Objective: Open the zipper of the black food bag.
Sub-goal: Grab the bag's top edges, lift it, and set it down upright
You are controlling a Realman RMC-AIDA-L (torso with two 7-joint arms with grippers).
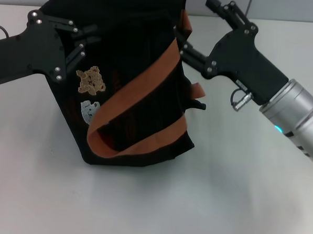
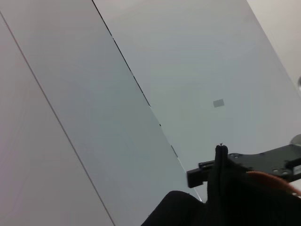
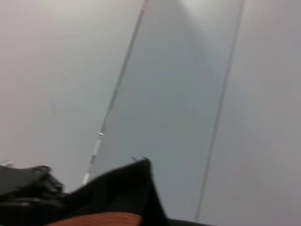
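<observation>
The black food bag (image 1: 141, 111) stands tilted on the white table (image 1: 220, 204), its orange-brown handles (image 1: 142, 85) draped over its front and bear patches (image 1: 91, 79) on its left face. My left gripper (image 1: 90, 37) is at the bag's upper left corner, its fingers closed into the black fabric. At the bag's upper right, my right gripper (image 1: 195, 24) is open. Its lower finger (image 1: 194, 56) touches the bag's side by a handle and its upper finger stands free. I cannot make out the zipper or its pull against the black fabric. Both wrist views show a peak of bag fabric (image 2: 221, 179) (image 3: 136, 183) and part of the other gripper.
A small orange tab (image 1: 199, 89) and a black tab (image 1: 199, 105) stick out of the bag's right side. A grey panelled wall (image 2: 141, 70) rises behind the table. A looped cable with a metal plug is on my right wrist.
</observation>
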